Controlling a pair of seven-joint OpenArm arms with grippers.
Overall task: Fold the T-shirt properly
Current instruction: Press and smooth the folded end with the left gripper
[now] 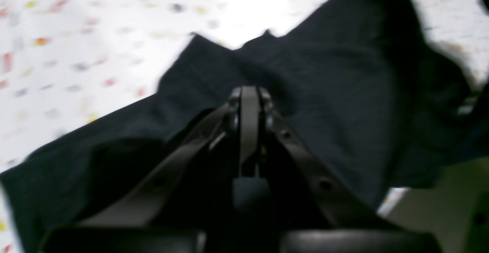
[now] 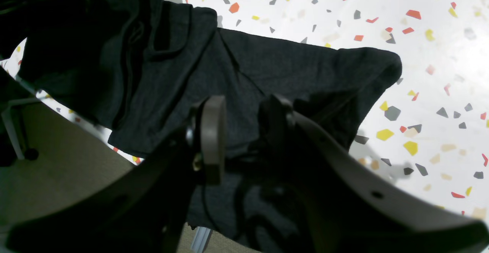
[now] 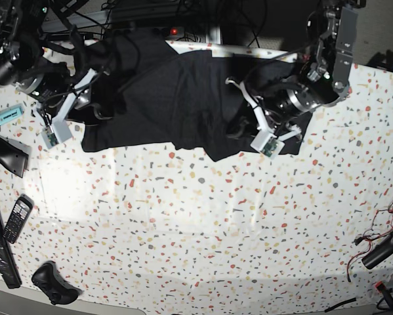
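The black T-shirt (image 3: 163, 98) lies bunched along the far edge of the speckled table (image 3: 196, 223), plain side up. My left gripper (image 1: 249, 92) is shut and empty above the T-shirt (image 1: 344, 92). In the base view it sits at the shirt's right side (image 3: 239, 129). My right gripper (image 2: 242, 125) hovers open over the T-shirt (image 2: 286, 65), which shows through the gap between the fingers. A sleeve (image 2: 378, 67) spreads to the right. Part of the shirt hangs over the table edge.
A teal marker (image 3: 7, 116), a black bar (image 3: 2, 152), a handset (image 3: 16, 218) and a black controller (image 3: 52, 283) lie along the left side. Cables (image 3: 380, 246) trail at the right edge. Beyond the table edge (image 2: 126, 153) is the floor.
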